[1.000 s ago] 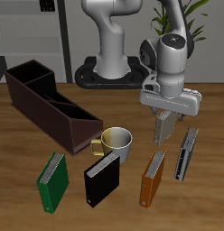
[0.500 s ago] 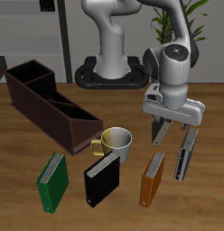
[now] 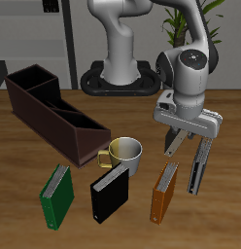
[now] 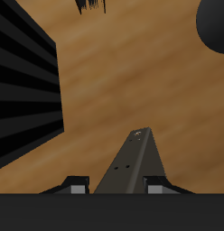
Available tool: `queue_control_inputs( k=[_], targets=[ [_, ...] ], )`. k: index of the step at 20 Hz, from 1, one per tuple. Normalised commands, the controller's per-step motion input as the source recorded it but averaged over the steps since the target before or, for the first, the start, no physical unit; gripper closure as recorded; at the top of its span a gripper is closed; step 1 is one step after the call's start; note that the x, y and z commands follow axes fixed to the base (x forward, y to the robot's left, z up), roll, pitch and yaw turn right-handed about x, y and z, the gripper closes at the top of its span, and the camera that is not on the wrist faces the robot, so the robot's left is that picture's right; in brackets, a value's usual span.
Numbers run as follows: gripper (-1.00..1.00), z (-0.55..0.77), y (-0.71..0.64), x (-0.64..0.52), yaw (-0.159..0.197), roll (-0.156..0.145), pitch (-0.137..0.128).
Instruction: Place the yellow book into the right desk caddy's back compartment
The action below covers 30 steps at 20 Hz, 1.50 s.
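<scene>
The yellow book [image 3: 195, 179] stands on edge mid-table, behind the orange book [image 3: 164, 191]. Its cover looks dull grey-tan and its page edges are pale. My gripper [image 3: 187, 156] is open just above it, with one finger on each side of its top edge. In the wrist view the book's top [image 4: 135, 161] runs between my fingertips [image 4: 76, 186], and the gripper [image 4: 117, 187] is not closed on it. The right desk caddy [image 3: 33, 115], a long dark brown box with dividers, lies across the table, beyond the mug.
A cream mug [image 3: 123, 153] stands between the caddy and my gripper. A black book [image 3: 110, 195] and a green book [image 3: 56, 195] stand near the front edge. The robot base [image 3: 118, 76] is at the back. A dark striped surface [image 4: 23, 90] shows in the wrist view.
My gripper has moved sideways away from the mug and lowered slightly, so it now straddles the top of the yellow book. The other books, mug and caddy have not moved.
</scene>
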Motion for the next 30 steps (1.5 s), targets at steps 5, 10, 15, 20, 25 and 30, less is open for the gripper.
queue_control_inputs(
  k=[5, 10, 15, 20, 25, 30],
  targets=[
    [1.0, 0.11, -0.15, 0.03, 0.02, -0.019, -0.028],
    [1.0, 0.16, -0.12, -0.04, 0.029, 0.012, -0.035],
    [1.0, 0.28, -0.14, -0.17, 0.047, 0.031, -0.052],
    [1.0, 0.33, -0.37, -0.27, 0.106, 0.03, -0.068],
    [1.0, 0.3, -0.49, -0.24, 0.12, 0.035, -0.04],
    [1.0, 0.39, -0.45, -0.24, 0.146, 0.023, -0.071]
  ],
)
